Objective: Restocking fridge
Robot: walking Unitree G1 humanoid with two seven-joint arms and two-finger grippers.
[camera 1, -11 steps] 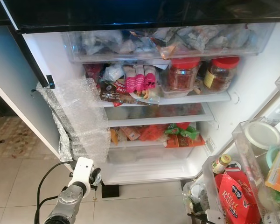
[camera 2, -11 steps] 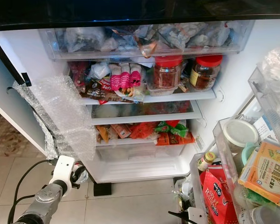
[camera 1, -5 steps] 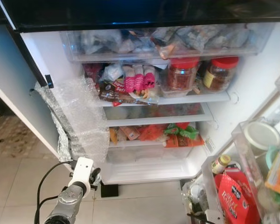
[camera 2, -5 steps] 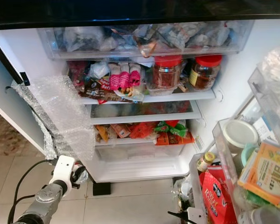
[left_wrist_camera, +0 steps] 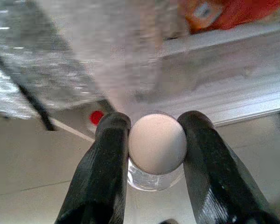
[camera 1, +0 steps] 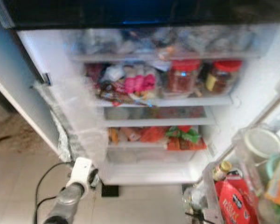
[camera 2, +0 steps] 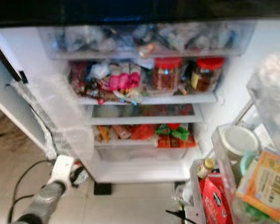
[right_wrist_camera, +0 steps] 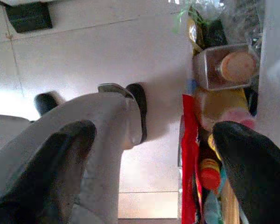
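The fridge (camera 1: pixel 151 170) stands open before me, its shelves crowded with food; the eye views are blurred. My left gripper (left_wrist_camera: pixel 154 133) is low at the fridge's bottom left corner (camera 1: pixel 92 176), shut on a small clear bottle with a round white cap (left_wrist_camera: pixel 157 142). Its two black fingers (left_wrist_camera: pixel 107 158) press the cap from both sides, close to the fridge's lowest ledge. My right gripper (right_wrist_camera: pixel 154 135) is open with nothing between its fingers, hanging low beside the door shelf's bottles (right_wrist_camera: pixel 228 67).
Two red-lidded jars (camera 1: pixel 184 74) and pink packets (camera 1: pixel 139 83) fill the upper shelf under a clear drawer (camera 1: pixel 163 42). Bubble wrap (camera 1: pixel 79 112) hangs at the left wall. The door shelves at right hold a red packet (camera 1: pixel 235 203) and a white-lidded tub (camera 1: pixel 261 140).
The whole picture has blurred and shifted a little, so the camera has moved. The left arm with its bottle stays at the fridge's bottom left corner.
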